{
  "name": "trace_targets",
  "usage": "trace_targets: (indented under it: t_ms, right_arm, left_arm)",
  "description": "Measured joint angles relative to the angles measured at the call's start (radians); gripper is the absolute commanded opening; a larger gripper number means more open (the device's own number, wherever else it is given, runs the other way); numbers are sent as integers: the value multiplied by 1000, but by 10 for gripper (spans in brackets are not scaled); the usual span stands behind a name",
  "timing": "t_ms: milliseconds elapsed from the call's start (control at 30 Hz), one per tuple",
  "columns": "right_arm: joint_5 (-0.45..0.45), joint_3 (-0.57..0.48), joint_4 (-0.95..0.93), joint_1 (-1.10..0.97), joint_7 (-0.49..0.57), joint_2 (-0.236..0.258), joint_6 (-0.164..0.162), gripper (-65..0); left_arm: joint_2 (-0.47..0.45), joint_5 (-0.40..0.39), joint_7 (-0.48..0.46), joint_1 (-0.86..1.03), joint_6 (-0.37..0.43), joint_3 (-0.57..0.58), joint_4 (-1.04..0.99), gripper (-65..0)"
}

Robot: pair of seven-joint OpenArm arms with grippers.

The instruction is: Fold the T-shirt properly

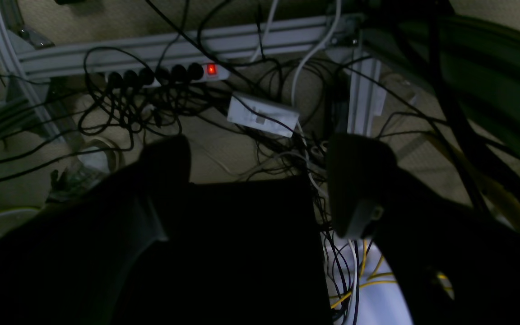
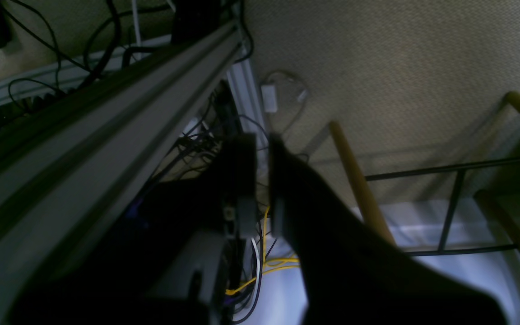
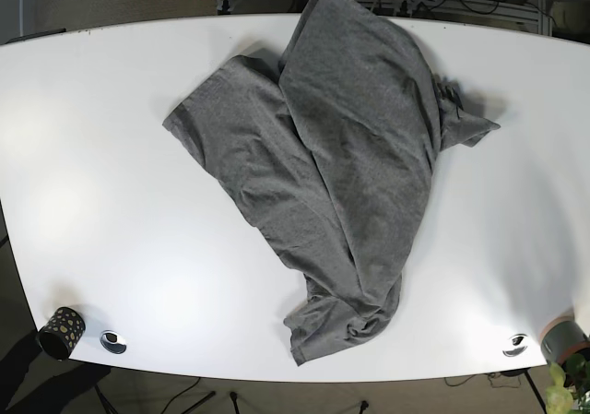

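Note:
A grey T-shirt (image 3: 341, 165) lies crumpled and partly doubled over itself on the white table (image 3: 111, 156), running from the far edge down toward the front centre. One sleeve sticks out to the right. Only the tips of both grippers show in the base view, at the top edge beyond the table. My left gripper (image 1: 260, 176) is open, its two dark fingers (image 1: 167, 158) spread wide with nothing between them, hanging over the floor and cables. My right gripper (image 2: 263, 180) is shut, its fingers (image 2: 244, 180) nearly touching with nothing held, beside an aluminium beam. The shirt is out of view in both wrist views.
A black dotted cup (image 3: 61, 332) stands at the front left corner, and small round discs (image 3: 113, 341) (image 3: 515, 345) lie near the front edge. A power strip (image 1: 169, 74) and tangled cables lie on the floor. An aluminium frame (image 2: 84, 135) and yellow tubes (image 2: 355, 180) are near the right gripper.

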Motion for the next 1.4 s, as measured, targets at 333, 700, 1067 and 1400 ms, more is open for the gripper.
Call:
trace_targets:
  t_ms: [333, 700, 1067, 1400]
  right_arm:
    - [0, -2, 0, -37, 64, 6, 0, -607]
    - [-4, -2, 67, -113, 66, 19, -3, -607]
    - [-157, -1, 293, -272, 61, 14, -3, -607]
    - [-164, -1, 597, -461, -33, 13, 4, -607]
  left_arm:
    - [-2, -3, 1, 119, 0, 0, 196, -222]
    - [-2, -5, -1, 188, 0, -5, 262, -222]
    - [-2, -8, 7, 336, 0, -5, 488, -222]
    - [-19, -8, 17, 542, -8, -4, 772, -222]
